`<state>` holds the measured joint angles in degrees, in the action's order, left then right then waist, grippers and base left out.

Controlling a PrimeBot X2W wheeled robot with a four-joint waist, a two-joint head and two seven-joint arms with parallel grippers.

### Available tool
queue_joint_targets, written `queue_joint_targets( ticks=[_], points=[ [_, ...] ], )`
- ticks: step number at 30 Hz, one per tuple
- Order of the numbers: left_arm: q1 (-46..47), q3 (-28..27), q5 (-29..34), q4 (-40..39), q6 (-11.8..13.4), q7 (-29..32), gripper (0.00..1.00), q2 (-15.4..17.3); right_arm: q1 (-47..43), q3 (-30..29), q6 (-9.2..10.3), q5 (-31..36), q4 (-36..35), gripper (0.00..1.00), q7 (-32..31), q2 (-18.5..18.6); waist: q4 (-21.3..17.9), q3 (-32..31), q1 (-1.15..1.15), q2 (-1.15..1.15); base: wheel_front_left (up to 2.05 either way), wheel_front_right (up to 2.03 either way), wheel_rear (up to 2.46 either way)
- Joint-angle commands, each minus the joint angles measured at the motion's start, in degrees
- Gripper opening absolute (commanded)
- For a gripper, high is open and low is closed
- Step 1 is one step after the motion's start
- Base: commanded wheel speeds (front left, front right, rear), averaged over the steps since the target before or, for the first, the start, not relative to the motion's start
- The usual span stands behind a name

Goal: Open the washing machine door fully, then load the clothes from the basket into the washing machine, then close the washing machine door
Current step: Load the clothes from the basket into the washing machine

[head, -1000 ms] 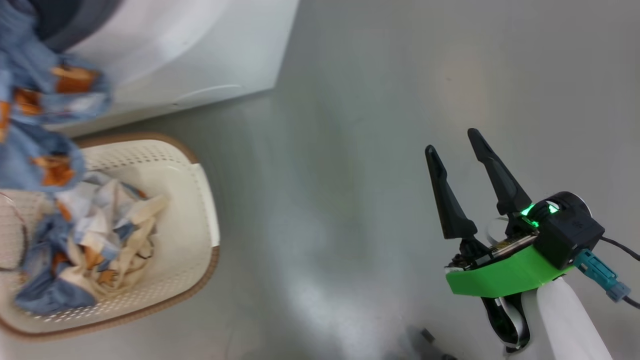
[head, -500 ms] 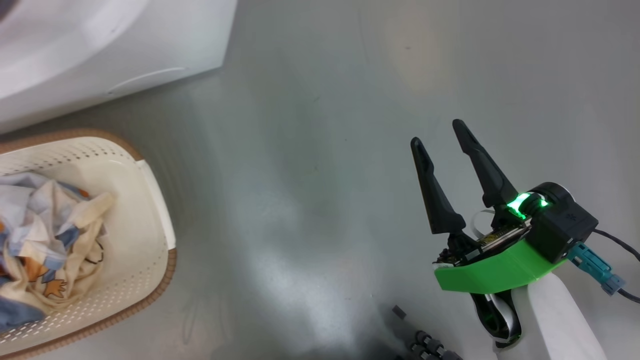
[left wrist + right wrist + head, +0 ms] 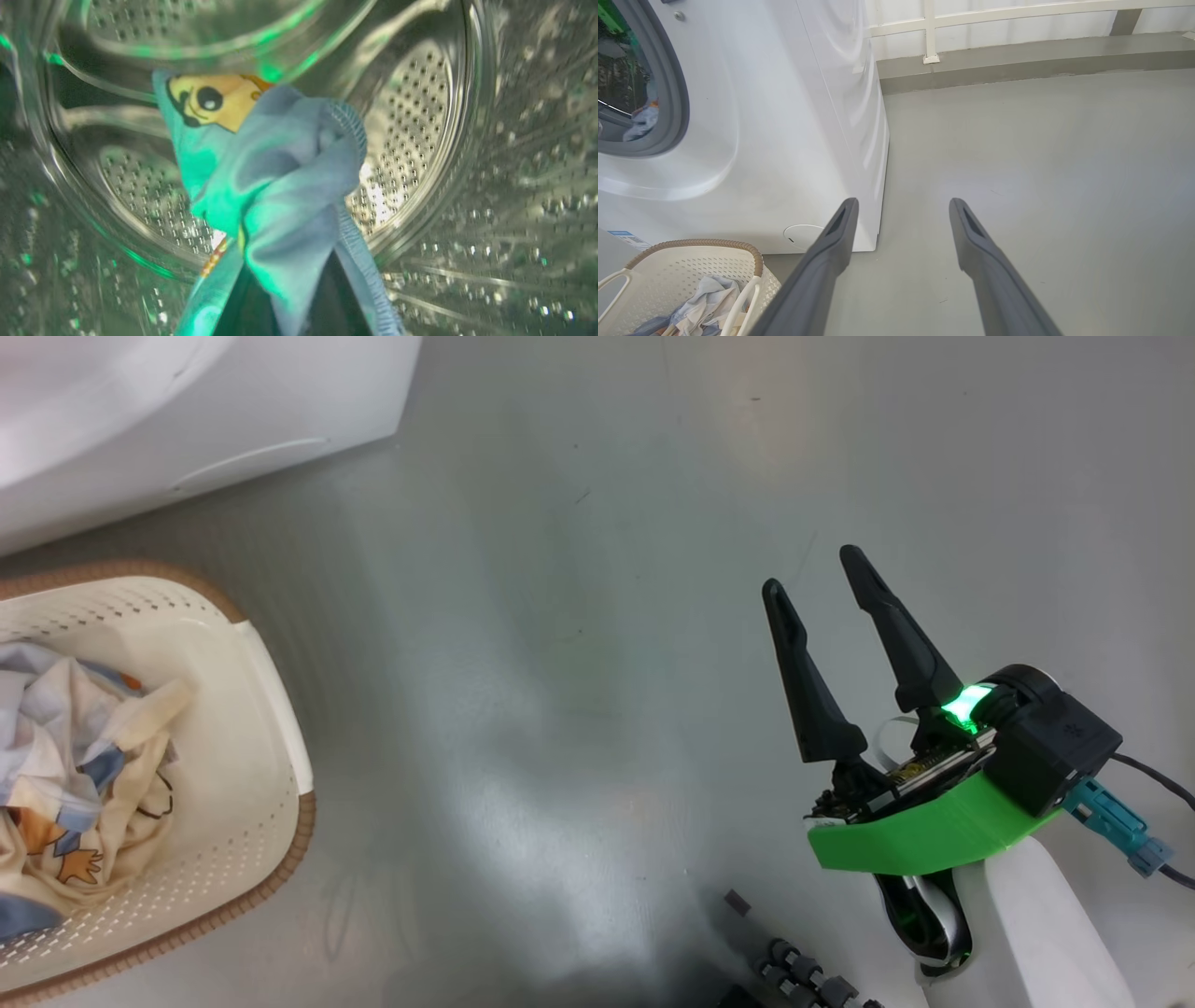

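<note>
Your left gripper (image 3: 289, 305) is clamped on a blue piece of the clothes (image 3: 275, 186), well inside the drum (image 3: 420, 116). The fabric bunches over the fingers and hides their tips. An orange-yellow cartoon face shows at its upper edge, and perforated steel curves all around it.

The rest of the clothes, cream and blue cloth in a loose heap, lie in the basket (image 3: 271, 728). The basket stands on the floor (image 3: 579, 616), just in front of the washer (image 3: 784, 116) near its lower front edge.

In the right wrist view you can see part of the washer's round opening, ringed by the grey gasket (image 3: 675, 93), with a scrap of blue cloth showing inside. A blue label (image 3: 626, 238) sits at the washer's lower corner, behind the basket.

Your right gripper (image 3: 812, 569) holds nothing. Its two fingers are spread wide over bare floor, well apart from the basket and off to the washer's side.
</note>
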<state>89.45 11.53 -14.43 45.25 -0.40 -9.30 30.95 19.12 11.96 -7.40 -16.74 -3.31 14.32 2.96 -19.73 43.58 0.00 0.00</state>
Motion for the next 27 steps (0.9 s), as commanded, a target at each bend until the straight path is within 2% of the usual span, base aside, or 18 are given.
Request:
queue_joint_targets(
  ticks=[1, 7, 11, 12, 13, 14, 22, 27],
  points=[
    [-0.5, -0.2, -0.6, -0.7, -0.4, 0.8, 0.0, 2.2, -0.3, 0.9, -0.09, -0.3, -1.4, 1.0, 0.7, -0.1, 0.3, 0.2, 0.0, 0.0, 0.0, 0.0, 0.0],
    [-2.5, -0.6, -4.1, 4.0, -2.0, 8.7, 0.0, 0.8, 0.1, 1.1, -0.09, -0.3, -1.2, 1.0, 0.7, -0.1, 0.9, 0.5, 0.0, 0.0, 0.0, 0.0, 0.0],
    [-3.2, -0.9, -5.5, 5.0, -2.1, 11.6, 0.0, 0.2, 0.5, 1.1, -0.09, -0.2, -1.0, 1.0, 0.7, -0.1, 1.3, 0.6, 0.0, 0.0, 0.0, 0.0, 0.0],
    [-3.4, -0.7, -5.4, 4.9, -2.0, 11.8, 0.29, 0.2, 0.5, 1.1, -0.09, -0.2, -0.9, 1.0, 0.7, -0.1, 1.4, 0.6, 0.0, 0.0, 0.0, 0.0, 0.0],
    [-3.7, -0.3, -5.2, 4.7, -2.0, 12.0, 0.43, 0.2, 0.6, 1.2, -0.09, -0.2, -0.9, 1.0, 0.7, -0.1, 1.5, 0.5, 0.0, 0.0, 0.0, 0.0, 0.0],
    [-4.0, 0.1, -4.9, 4.3, -2.0, 11.7, 1.0, 0.3, 0.7, 1.2, -0.09, -0.2, -0.8, 1.0, 0.7, -0.1, 1.6, 0.5, 0.0, 0.0, 0.0, 0.0, 0.0],
    [-7.9, 0.9, -4.5, 0.5, -0.5, 9.5, 1.0, 0.2, 0.9, 0.7, -0.09, -0.1, -0.4, 1.0, 0.7, -0.1, 2.7, -0.7, 0.0, 0.0, 0.0, 0.0, 0.0],
    [-12.7, 1.0, -4.5, -3.7, 1.7, 7.6, 1.0, -0.4, 0.5, -0.2, -0.09, 0.5, -0.4, 1.0, 0.7, -0.1, 4.0, -2.0, 0.0, 0.0, 0.0, 0.0, 0.0]
  ],
)
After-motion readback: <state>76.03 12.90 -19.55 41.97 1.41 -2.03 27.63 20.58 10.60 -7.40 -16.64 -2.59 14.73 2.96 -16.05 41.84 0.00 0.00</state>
